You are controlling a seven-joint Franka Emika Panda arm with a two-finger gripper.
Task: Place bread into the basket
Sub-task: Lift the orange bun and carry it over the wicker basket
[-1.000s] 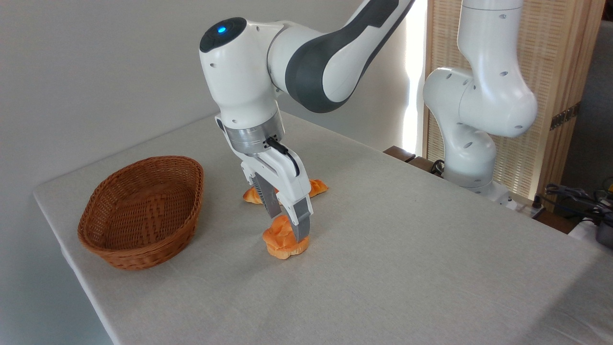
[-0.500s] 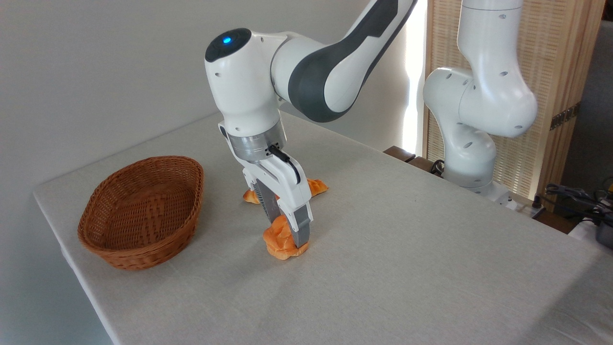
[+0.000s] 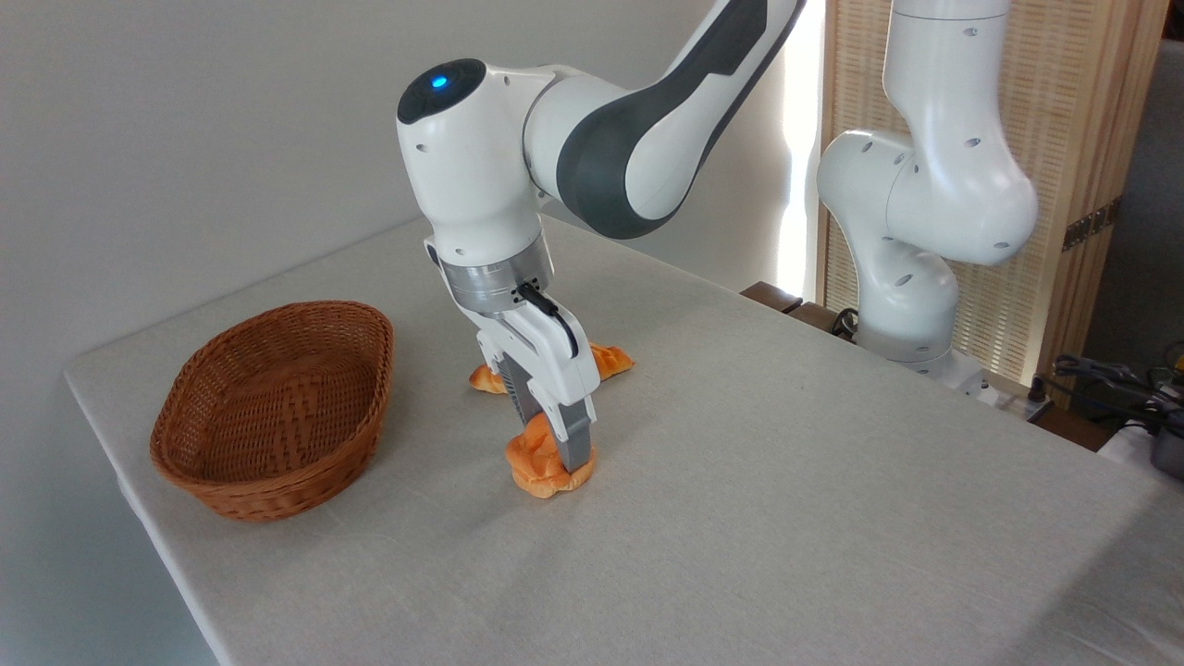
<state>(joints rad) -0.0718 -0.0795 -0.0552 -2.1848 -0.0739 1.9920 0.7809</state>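
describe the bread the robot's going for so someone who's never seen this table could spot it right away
Start at the oval brown wicker basket on the left of the grey table. To its right, the white arm's gripper reaches down onto a small round lumpy orange bun. Unlike the longer golden loaf behind it, it is compact and knobbly.

Basket left of bread; loaf behind, on table.

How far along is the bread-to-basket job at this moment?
Done: the gripper has reached the bun, its fingers straddling it. In hand: the grasp; the bun sits on the table, and whether the fingers are clamped cannot be told. Left: lift, carry left, and drop into the basket, which holds nothing yet.
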